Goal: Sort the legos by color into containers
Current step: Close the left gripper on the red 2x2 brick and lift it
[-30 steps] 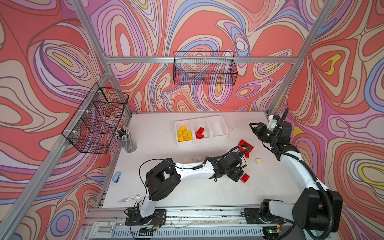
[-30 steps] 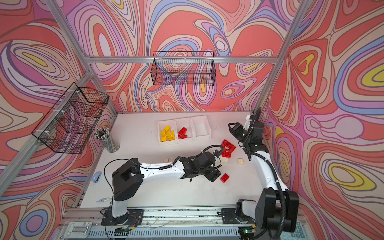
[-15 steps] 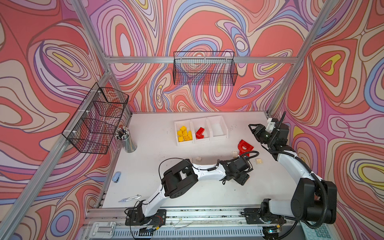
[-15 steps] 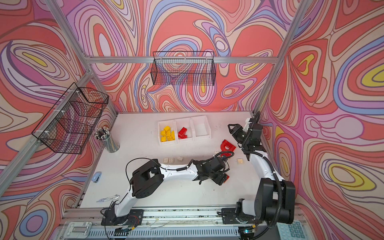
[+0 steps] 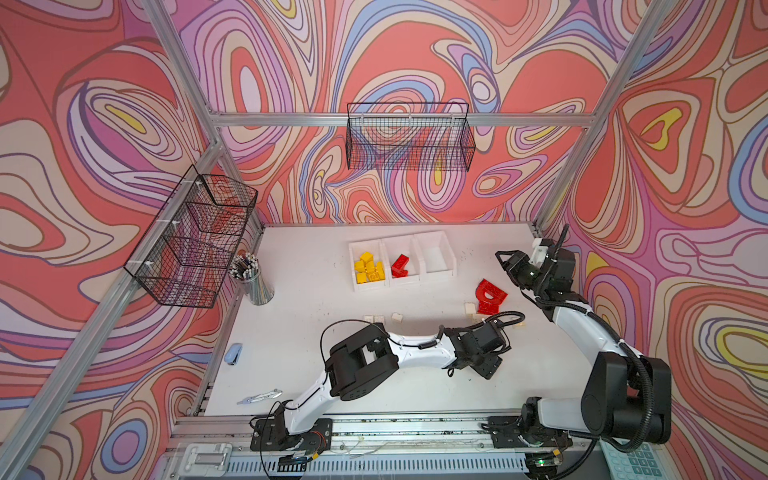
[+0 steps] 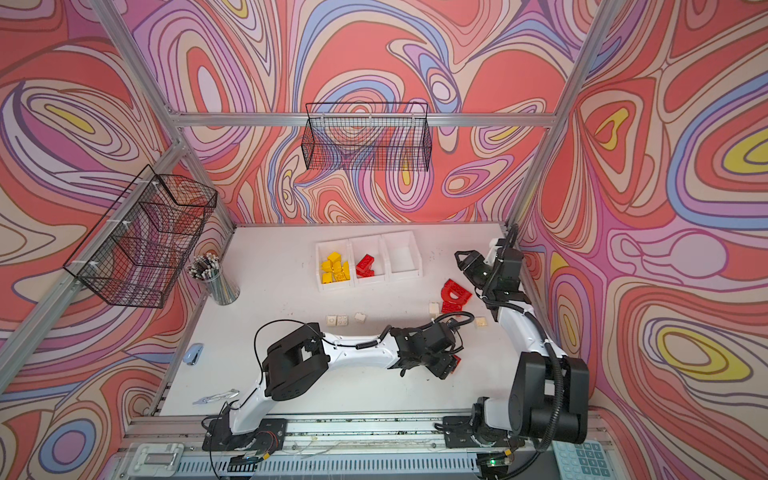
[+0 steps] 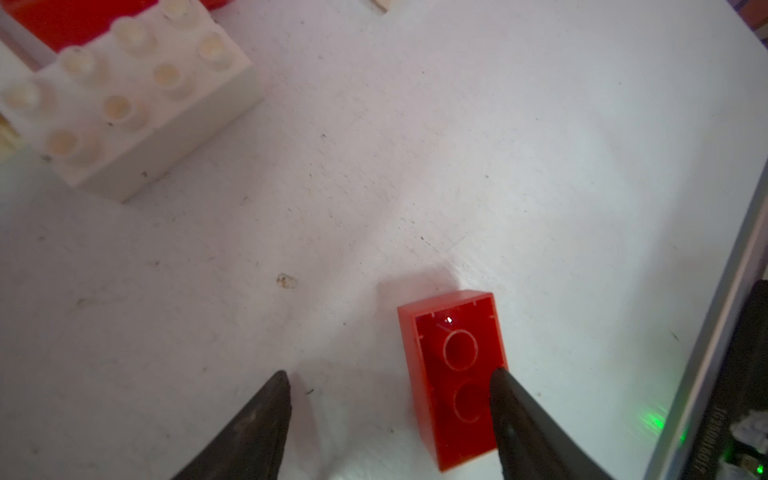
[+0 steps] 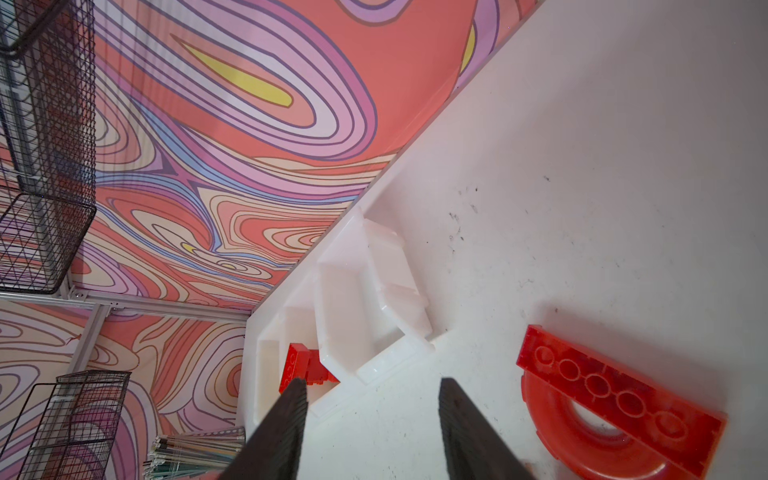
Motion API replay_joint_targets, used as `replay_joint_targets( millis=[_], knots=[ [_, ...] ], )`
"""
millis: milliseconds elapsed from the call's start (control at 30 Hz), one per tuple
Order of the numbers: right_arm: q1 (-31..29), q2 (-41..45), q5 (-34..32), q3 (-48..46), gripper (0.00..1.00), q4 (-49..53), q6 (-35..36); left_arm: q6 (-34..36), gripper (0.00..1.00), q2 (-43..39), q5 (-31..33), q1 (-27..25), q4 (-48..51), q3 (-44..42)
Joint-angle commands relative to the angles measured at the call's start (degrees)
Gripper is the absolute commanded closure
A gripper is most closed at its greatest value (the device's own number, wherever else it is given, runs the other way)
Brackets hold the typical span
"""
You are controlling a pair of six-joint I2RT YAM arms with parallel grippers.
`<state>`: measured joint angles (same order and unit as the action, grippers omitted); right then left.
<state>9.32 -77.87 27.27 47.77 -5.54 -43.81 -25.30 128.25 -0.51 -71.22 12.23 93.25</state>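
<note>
Three white plastic containers (image 5: 436,277), joined in a row with thin glossy walls, sit toward the back of the scuffed white table (image 5: 311,299). The leftmost holds a heap of yellow bricks (image 5: 368,268) and the middle one a few red bricks (image 5: 400,266). To the right of the row, a large red arch piece (image 8: 615,415) lies on the table, glossy and slightly translucent, with a straight bar marked by five rings above a half-round curve. Several small white bricks (image 5: 374,319) lie in a loose line across mid-table. The left arm reaches low across the front of the table, and its body hides the fingers in both top views. In the left wrist view, the left gripper (image 7: 390,374) hangs just above the surface with its dark tapered fingers spread wide and nothing held. One fingertip overlaps the long edge of a small red brick (image 7: 453,374), which lies hollow side up and shows two round tubes; whether they touch cannot be told. The other fingertip is over bare table. A white eight-stud brick (image 7: 124,108) sits apart from the red one, its studs yellowed. The right gripper (image 8: 372,380) hovers near the back right corner, its jaws partly apart and holding nothing, pointed toward the containers. A clear cup of pencils (image 5: 255,278) and black wire baskets (image 5: 195,237) line the left side.
</note>
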Motion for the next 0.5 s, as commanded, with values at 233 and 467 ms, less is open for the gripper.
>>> replay_joint_targets(
  millis=[233, 467],
  knots=[
    [0.3, 0.5, -0.8, -0.6, 0.46, 0.4, 1.2, -3.3, 0.25, 0.6, 0.3, -1.8, 2.5, 4.9],
    [0.3, 0.6, -0.8, -0.7, 0.46, 0.5, 1.4, -4.3, 0.31, 4.0, 0.7, -1.9, 6.1, 8.0]
  ],
)
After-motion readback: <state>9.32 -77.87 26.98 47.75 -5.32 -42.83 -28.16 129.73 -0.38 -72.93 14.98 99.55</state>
